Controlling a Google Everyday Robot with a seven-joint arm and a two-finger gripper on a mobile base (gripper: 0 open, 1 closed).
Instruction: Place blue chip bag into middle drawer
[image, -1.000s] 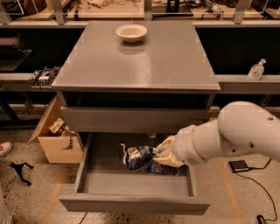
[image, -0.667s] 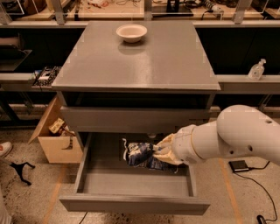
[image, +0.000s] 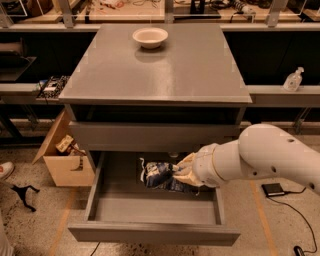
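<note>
At the far left a cardboard box is seen standing on the floor beside a grey cabinet, against its left side. A white bowl is set upright near the back edge of the cabinet top, slightly left of centre. Below the top, a plain grey drawer front is seen closed, and under it the middle drawer is pulled well out, its grey floor and walls exposed. The blue chip bag is found inside this drawer, towards the back and near the middle of its width; whether it rests on the drawer floor cannot be told. The gripper is placed just to the right of the bag, inside the drawer, and is closed on the bag's right edge. It is carried by a thick white arm reaching in from the right. Further right, a small black device is seen lying on the floor, and a clear bottle is stood on a shelf behind.
</note>
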